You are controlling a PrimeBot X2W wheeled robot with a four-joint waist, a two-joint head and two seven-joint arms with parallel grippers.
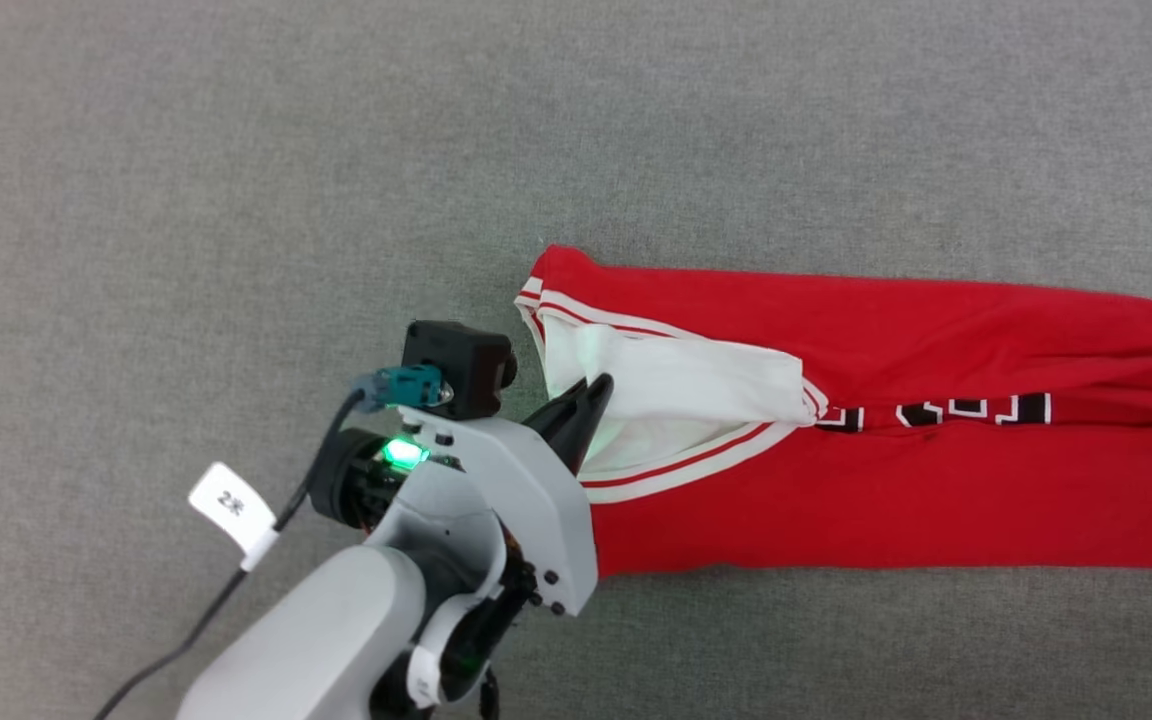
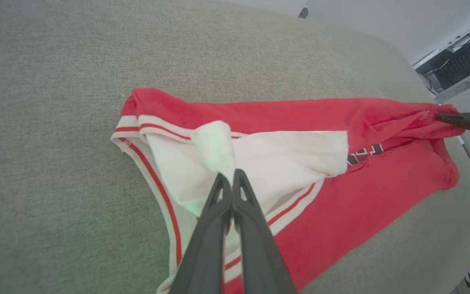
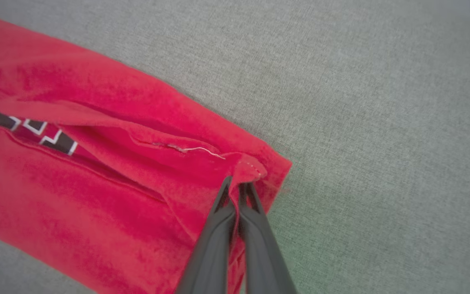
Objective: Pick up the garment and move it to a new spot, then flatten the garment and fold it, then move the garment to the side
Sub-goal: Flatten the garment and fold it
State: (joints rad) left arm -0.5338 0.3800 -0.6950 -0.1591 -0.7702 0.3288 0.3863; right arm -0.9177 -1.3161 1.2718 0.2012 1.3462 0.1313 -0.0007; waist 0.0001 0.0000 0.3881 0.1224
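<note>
Across grey surface (image 1: 236,200), one garment (image 1: 886,500) is pinched by left hand (image 1: 596,388) and right hand (image 3: 235,184)

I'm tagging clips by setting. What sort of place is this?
Probably a lab or test room: a grey fabric-covered table bearing a red jersey, and beyond its rounded edge a shelf of dark electronics with cables.

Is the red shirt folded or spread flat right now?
Folded: the garment lies as a long narrow strip, white inside showing through the trimmed opening, lettering half hidden in the crease.
</note>
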